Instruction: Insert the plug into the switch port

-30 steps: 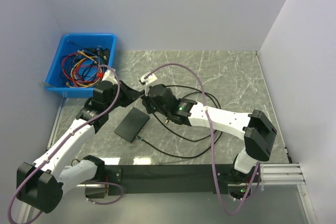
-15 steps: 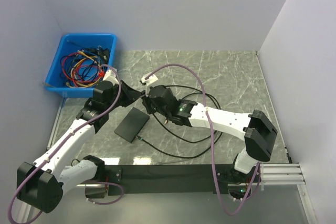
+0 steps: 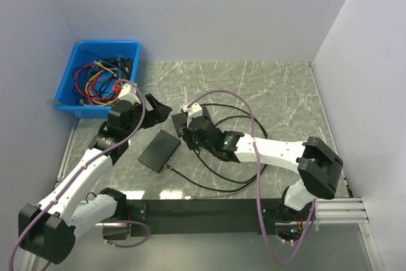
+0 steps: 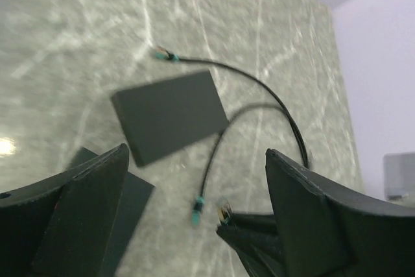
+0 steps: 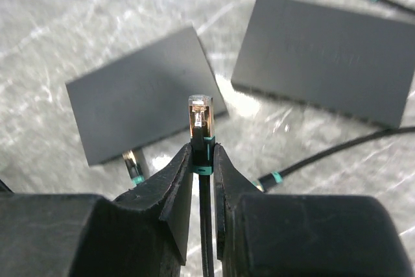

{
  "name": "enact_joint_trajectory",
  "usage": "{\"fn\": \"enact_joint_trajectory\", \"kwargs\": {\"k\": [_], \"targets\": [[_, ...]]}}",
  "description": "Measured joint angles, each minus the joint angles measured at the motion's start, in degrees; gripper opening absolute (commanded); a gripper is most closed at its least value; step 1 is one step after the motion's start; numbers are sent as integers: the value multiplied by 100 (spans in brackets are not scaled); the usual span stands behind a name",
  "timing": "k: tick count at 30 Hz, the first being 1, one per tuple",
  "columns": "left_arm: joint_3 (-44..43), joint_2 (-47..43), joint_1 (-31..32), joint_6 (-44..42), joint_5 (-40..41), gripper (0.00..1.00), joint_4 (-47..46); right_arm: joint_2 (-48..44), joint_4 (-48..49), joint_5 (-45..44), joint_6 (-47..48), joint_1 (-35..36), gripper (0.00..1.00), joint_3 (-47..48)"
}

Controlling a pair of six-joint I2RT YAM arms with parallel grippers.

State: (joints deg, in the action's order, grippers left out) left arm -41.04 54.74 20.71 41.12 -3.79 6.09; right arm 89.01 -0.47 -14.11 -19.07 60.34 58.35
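My right gripper [image 5: 202, 154] is shut on a black cable's plug [image 5: 200, 118], whose clear tip sticks out past the fingertips. Just beyond the tip lies a flat black switch [image 5: 146, 102], no port side showing. A second switch like it [image 5: 324, 56] lies further off. From above, my right gripper [image 3: 186, 130] hovers by the nearer switch [image 3: 178, 120], and the other switch [image 3: 160, 149] lies to its near left. My left gripper [image 3: 158, 109] stands open and empty just left of them. Its wrist view shows the held plug [image 4: 225, 212] and the second switch [image 4: 172, 115].
A blue bin [image 3: 130, 46] full of coloured cables stands at the back left. Black cable loops [image 3: 235, 157] lie under the right arm, with loose teal-collared plugs [image 4: 198, 209] near the switches. A black rail [image 3: 203, 207] runs along the near edge. Walls close in on three sides.
My left gripper has opened wide and drawn back a little to the left. My right gripper, still holding the plug, has shifted slightly toward the near side.
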Motion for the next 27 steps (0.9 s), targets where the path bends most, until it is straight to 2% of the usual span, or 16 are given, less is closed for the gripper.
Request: {"fn": "enact_joint_trajectory", "kwargs": {"k": [5, 9, 12, 18, 27], "targets": [[350, -177, -98, -282, 660, 90, -734, 0, 177, 269, -310, -81, 0, -387], [651, 120, -214, -564, 824, 90, -1502, 7, 334, 542, -557, -328, 0, -669], [557, 837, -387, -728, 621, 86, -1963, 24, 393, 682, -678, -494, 0, -807], [197, 2146, -570, -962, -72, 85, -2684, 203, 503, 929, -789, -693, 0, -813], [-553, 3707, -695, -1150, -901, 81, -3595, 1027, 822, 1316, -1040, -1163, 0, -704]]}}
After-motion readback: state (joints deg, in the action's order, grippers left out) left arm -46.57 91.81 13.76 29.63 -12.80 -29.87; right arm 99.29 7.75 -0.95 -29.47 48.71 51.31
